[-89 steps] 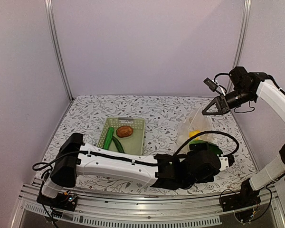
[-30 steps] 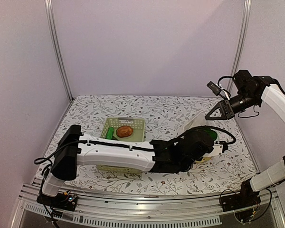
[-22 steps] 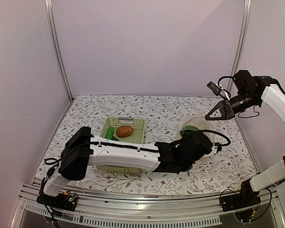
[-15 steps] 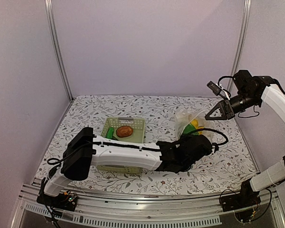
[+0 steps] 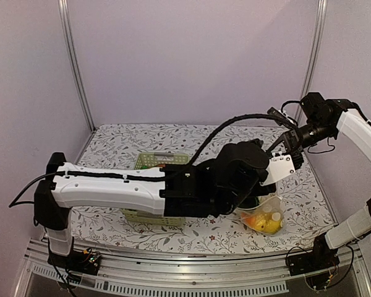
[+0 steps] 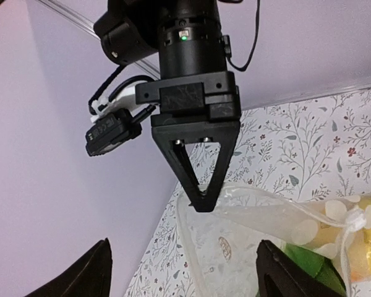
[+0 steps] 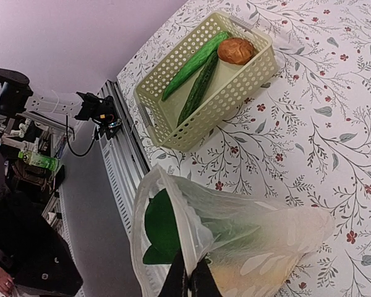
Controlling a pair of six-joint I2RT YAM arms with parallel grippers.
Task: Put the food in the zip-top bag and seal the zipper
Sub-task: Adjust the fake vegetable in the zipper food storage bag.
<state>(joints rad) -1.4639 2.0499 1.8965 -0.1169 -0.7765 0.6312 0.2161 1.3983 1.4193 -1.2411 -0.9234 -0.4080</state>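
Observation:
The zip-top bag (image 5: 264,218) hangs with its mouth up; my right gripper (image 7: 188,281) is shut on its whitish zipper rim (image 7: 184,223). Yellow food (image 5: 266,223) sits in its bottom, and green food (image 7: 161,229) shows inside. In the left wrist view the bag (image 6: 260,210) holds yellow (image 6: 358,247) and green (image 6: 303,265) pieces. My left gripper (image 6: 184,246) is open and empty, facing the right gripper (image 6: 201,198) and the bag mouth. Two green cucumbers (image 7: 191,59) and a reddish-brown piece (image 7: 236,49) lie in the basket.
The pale green lattice basket (image 7: 191,133) stands mid-table, mostly hidden behind my raised left arm (image 5: 173,192) in the top view, where only its back rim (image 5: 156,162) and front side show. The frame rail (image 7: 120,154) runs along the table's near edge.
My left arm has risen from lower down beside the bag to the right gripper's height. The bag now hangs lower, toward the front right. The right gripper has stayed in place.

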